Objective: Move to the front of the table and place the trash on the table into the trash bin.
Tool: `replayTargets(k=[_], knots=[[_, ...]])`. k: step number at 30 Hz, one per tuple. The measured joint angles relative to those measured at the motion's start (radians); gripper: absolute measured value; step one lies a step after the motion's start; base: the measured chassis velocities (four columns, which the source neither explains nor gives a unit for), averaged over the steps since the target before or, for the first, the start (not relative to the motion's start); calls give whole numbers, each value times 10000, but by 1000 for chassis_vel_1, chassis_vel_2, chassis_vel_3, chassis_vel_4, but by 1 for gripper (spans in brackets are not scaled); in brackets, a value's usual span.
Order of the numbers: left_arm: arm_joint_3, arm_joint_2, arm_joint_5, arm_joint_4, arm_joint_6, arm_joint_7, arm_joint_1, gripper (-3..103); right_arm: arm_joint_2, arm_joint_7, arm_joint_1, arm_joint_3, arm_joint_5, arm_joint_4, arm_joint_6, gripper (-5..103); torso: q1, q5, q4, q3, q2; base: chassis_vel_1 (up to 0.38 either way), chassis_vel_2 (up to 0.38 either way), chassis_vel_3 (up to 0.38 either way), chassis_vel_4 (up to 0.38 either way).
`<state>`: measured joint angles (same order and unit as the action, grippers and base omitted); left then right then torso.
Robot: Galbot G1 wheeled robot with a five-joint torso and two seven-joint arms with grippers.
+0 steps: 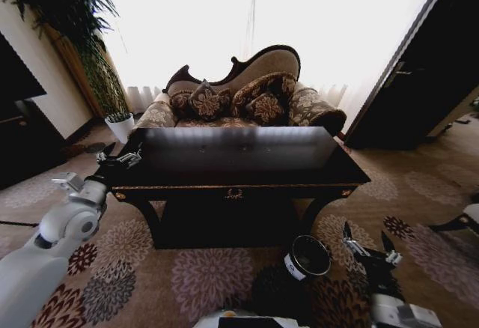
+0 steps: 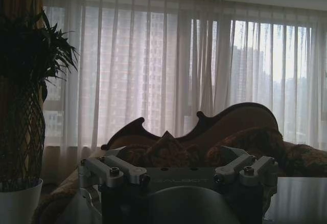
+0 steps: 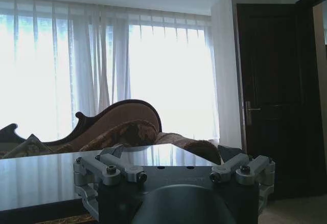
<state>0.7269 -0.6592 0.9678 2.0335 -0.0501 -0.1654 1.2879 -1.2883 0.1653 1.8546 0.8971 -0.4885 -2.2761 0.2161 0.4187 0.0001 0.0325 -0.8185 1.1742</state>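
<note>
Left gripper (image 1: 120, 157) at the table (image 1: 239, 165) left front corner; right gripper (image 1: 368, 248) low beside trash bin (image 1: 307, 257), jaws spread. Left jaws open; no trash visible on top.

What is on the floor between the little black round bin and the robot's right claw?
Nothing: in the head view, just a narrow strip of flowered carpet lies between the small black cylindrical trash bin and the right gripper.

Bright sheer curtains (image 1: 247, 13) glow behind an ornate sofa (image 1: 239, 92) with patterned cushions. A floral carpet (image 1: 209, 275) covers the floor; a dark door (image 3: 271, 96) stands beside the window, a tall plant (image 2: 25, 96) opposite.
</note>
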Motion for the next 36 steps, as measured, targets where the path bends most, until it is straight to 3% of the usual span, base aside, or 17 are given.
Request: replayTargets(k=[2,3,5,6,7,12,18,23,36], knots=[[0,0,0,0,0,0,0,100,701,212,-646,40,-318,-38,-485,100,0,2,0,0,-1,0,0,0,0],[0,0,0,0,0,0,0,100,701,212,-646,40,-318,-38,-485,100,0,2,0,0,-1,0,0,0,0],[0,0,0,0,0,0,0,100,1410,339,-1046,41,-622,-38,-780,100,1,3,-1,0,-1,0,0,0,0],[0,0,0,0,0,-1,0,100,2089,422,-1342,37,-871,-26,-998,100,2,1,-3,-1,-1,0,0,0,0],[0,0,0,0,0,-1,0,100,2089,422,-1342,37,-871,-26,-998,100,2,1,-3,-1,-1,0,0,0,0],[0,0,0,0,0,0,0,100,3559,585,-1965,9,-1770,78,-1503,100,2,1,0,-1,-1,0,0,0,0],[0,0,0,0,0,-2,0,100,4321,648,-2781,-204,-2307,449,-1679,100,2,1,0,-1,-1,0,0,0,0],[0,0,0,-1,0,-2,0,100,5217,887,-4000,-811,-3346,1220,-2069,100,2,-1,-3,-1,-1,0,0,0,0],[0,0,0,0,0,0,0,100,5919,935,-4378,-1469,-4118,1946,-2597,100,2,-1,0,0,-1,0,0,0,0]])
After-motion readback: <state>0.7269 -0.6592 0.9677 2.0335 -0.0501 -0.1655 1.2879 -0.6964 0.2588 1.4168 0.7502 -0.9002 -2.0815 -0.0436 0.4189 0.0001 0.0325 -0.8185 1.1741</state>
